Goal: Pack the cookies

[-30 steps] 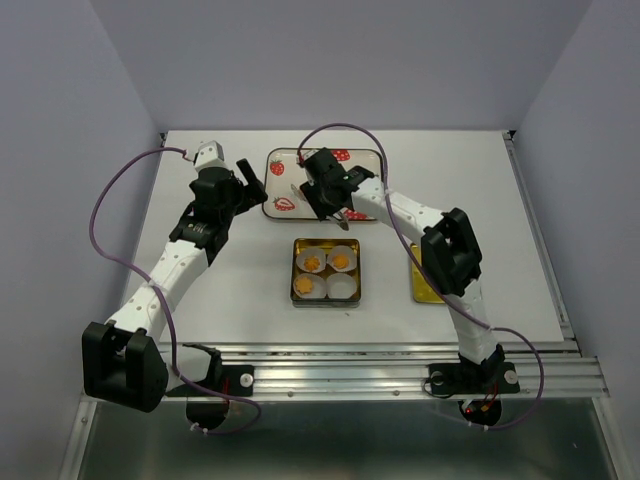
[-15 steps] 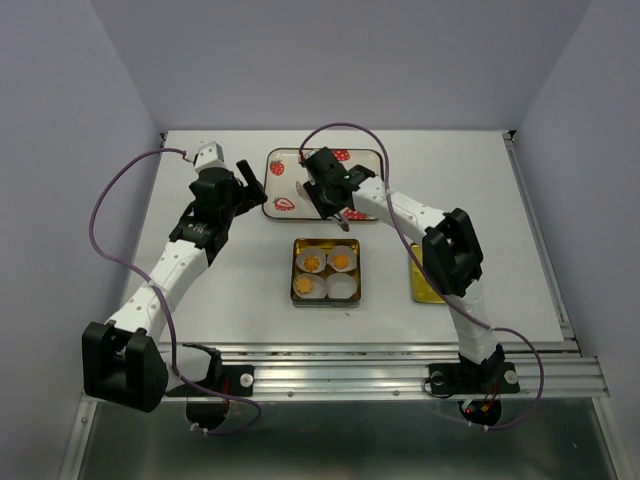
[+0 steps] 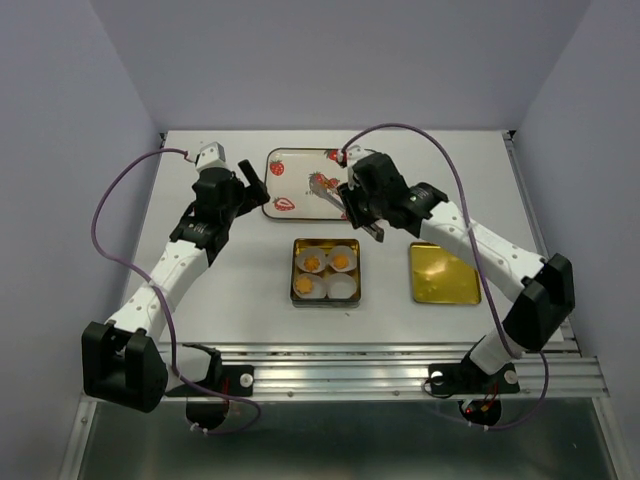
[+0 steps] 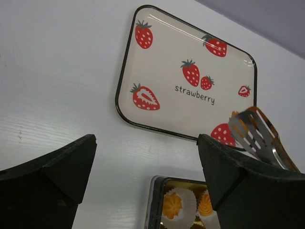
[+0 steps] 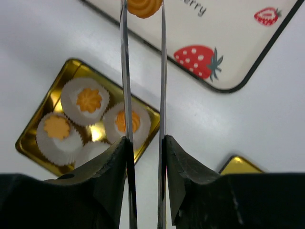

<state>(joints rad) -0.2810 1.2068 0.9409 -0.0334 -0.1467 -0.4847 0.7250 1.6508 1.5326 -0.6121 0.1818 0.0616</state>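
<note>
Right gripper (image 5: 145, 143): jaws closed on the tongs (image 5: 125, 71), whose blade tips pinch one cookie (image 5: 144, 7) over the strawberry tray (image 5: 228, 43); the long blades probably allow a light hold on a fragile biscuit. Three cookies (image 5: 89, 99) sit in paper cups in the gold tin (image 5: 97, 132); the empty cup (image 3: 343, 287) is the likely destination. The lid (image 3: 444, 273) lies to the right, leaving the tin open. Left gripper (image 4: 145, 143): jaws wide and empty, parked beside the tray, apparently out of the way.

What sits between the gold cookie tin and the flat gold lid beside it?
Nothing: only bare white table separates the tin from the lid, seen in the top view.
</note>
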